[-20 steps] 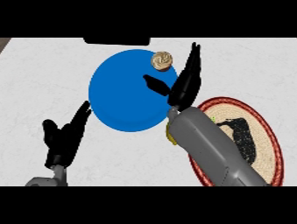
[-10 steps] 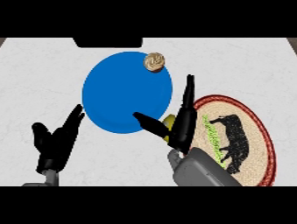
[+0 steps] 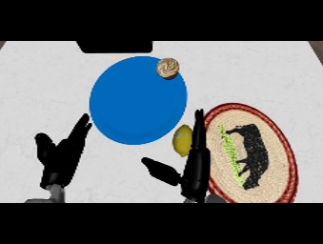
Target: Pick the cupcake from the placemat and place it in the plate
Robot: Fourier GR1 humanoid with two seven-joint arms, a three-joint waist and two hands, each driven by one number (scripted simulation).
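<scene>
Cupcake (image 3: 167, 68): you see it on the plate's (image 3: 132, 107) far rim.
Lemon (image 3: 183, 139): between plate and placemat (image 3: 266, 145), partly behind your right hand (image 3: 194, 164).
Fingers: both hands straight, empty; left hand (image 3: 62, 155) rests on the counter (image 3: 37, 86).

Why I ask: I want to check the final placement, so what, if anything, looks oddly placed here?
The cupcake sits at the blue plate's far rim, not centred. A yellow object lies between plate and placemat, partly behind the open right hand.

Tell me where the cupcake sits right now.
In the head view, the cupcake sits on the blue plate's far right rim, well away from the placemat and both hands.
</scene>
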